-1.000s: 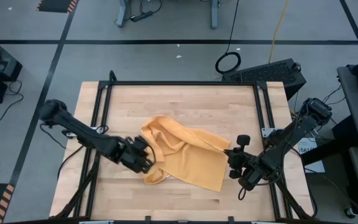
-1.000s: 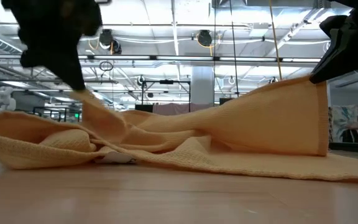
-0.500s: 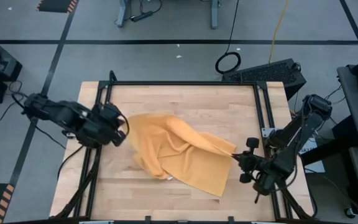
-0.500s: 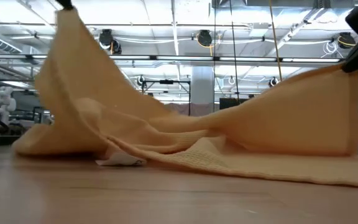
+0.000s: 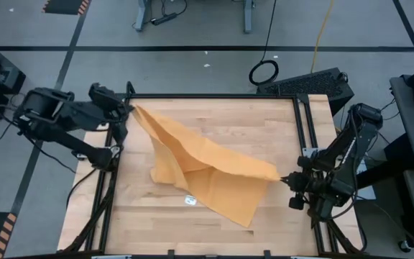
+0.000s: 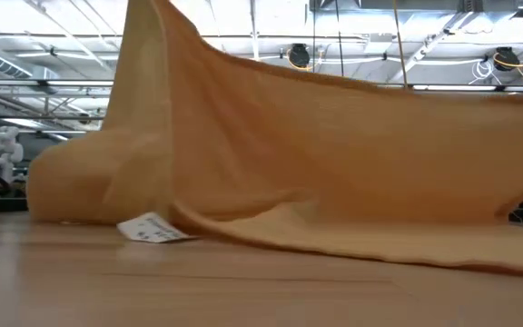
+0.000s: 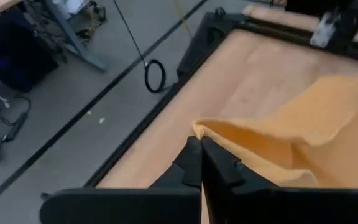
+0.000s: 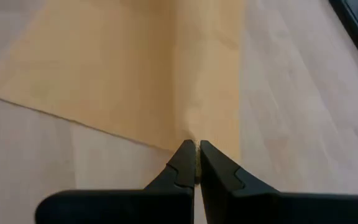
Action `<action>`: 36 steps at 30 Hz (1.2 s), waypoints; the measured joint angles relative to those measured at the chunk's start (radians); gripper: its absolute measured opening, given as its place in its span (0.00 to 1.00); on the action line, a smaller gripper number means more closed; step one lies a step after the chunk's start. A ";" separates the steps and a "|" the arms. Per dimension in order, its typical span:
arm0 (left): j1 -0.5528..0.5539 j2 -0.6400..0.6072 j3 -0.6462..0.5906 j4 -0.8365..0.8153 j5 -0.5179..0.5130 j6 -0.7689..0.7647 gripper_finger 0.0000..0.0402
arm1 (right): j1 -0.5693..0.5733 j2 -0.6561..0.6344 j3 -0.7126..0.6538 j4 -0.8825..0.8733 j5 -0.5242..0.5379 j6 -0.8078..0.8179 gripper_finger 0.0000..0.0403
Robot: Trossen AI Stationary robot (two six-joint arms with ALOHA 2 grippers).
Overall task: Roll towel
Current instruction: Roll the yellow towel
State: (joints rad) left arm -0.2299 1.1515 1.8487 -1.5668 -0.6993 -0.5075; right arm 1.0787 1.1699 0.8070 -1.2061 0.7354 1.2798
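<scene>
Since a second ago the left gripper [image 5: 129,108] has swung from the table's middle out to the 10 o'clock corner, dragging one corner of the plain mustard-yellow rectangular cloth towel [image 5: 207,169] with it, while the right gripper [image 5: 284,178] has backed toward the 4 o'clock edge. Both pairs of fingers are pressed together on cloth: the left fingers [image 7: 191,163] pinch a towel corner, the right fingers [image 8: 185,163] pinch the neighbouring corner. Between them the towel hangs raised in a taut ridge running from 10 o'clock to 4 o'clock above the light wooden tabletop [image 5: 250,122], its lower part draped onto the wood toward 6 o'clock. A small white label [image 6: 152,229] lies at the towel's lower edge. The left arm reaches in over the black frame rail [image 5: 214,96]; the right arm is folded back beyond the table's right side.
</scene>
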 joint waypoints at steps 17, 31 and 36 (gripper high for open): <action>0.253 -0.041 0.115 0.044 0.014 0.490 0.00 | 0.036 0.000 0.000 -0.157 0.081 0.330 0.00; 0.320 0.135 0.112 0.239 0.371 0.548 0.00 | 0.017 0.006 0.113 -0.257 0.145 0.442 0.00; 0.319 0.190 0.112 0.515 0.494 0.570 0.00 | -0.050 0.014 0.211 -0.359 0.292 0.380 0.00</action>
State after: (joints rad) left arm 0.0895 1.3412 1.9606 -1.0514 -0.2056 0.0626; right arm 1.0292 1.1837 1.0181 -1.5656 1.0274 1.6598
